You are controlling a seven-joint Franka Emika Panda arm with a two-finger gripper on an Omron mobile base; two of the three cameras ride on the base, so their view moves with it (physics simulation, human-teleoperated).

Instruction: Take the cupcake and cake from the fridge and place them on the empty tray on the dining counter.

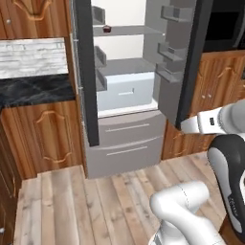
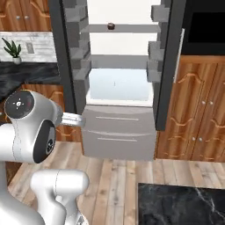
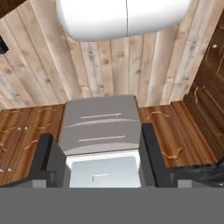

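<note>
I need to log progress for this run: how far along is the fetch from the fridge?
Done: the fridge stands with both doors open, white interior exposed. In hand: nothing; no item sits at the gripper, which is open. Left: the cupcake still sits on an upper shelf, so it must be picked and carried over. The cake cannot be made out in these views, and the dining counter shows as a bare corner.

Legible text, labels, brands, numbers, signs: none. Surfaces checked: fridge [image 1: 127, 143] doors, drawer fronts and inner shelves, all blank; wooden cabinets [image 2: 197, 110], blank; white tiled wall panel [image 1: 32, 57], blank; robot arm casing [image 2: 28, 127] carries small dark marks beside the joint, too small and blurred to read; dark marble counter corner [image 2: 180, 204], veining and no lettering
</note>
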